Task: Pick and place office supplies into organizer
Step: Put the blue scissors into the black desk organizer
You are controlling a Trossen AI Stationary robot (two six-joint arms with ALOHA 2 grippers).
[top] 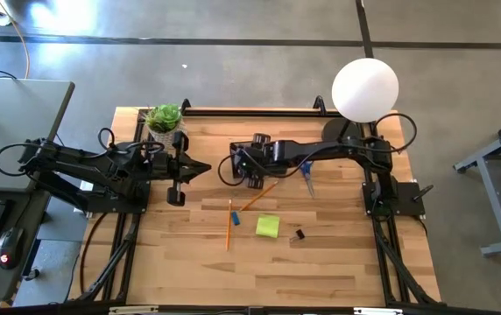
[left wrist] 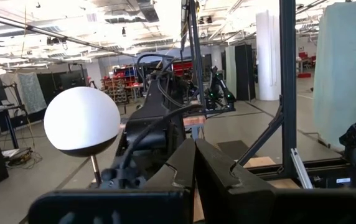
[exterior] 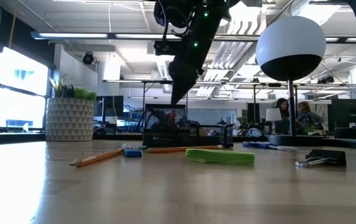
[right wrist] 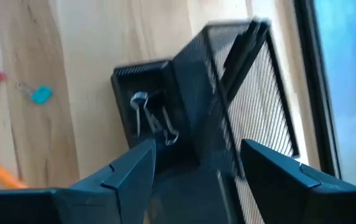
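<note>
We see the right gripper [right wrist: 193,165] partly open and empty above the organizer [right wrist: 228,93] at frame centre, a binder clip [right wrist: 150,118] lying inside. Left gripper [top: 200,169] is closed, centre-left. Sticky pad [top: 267,227] and pencil [top: 229,229] lie below.

On the wooden table lie two thin orange pencils [top: 229,229], one yellow-green sticky note pad [top: 267,227], one pair of blue-handled scissors [top: 306,176] and one small blue piece [top: 235,219]. Two black binder clips show: one loose [top: 299,234], one inside the single black mesh organizer [right wrist: 228,99].
</note>
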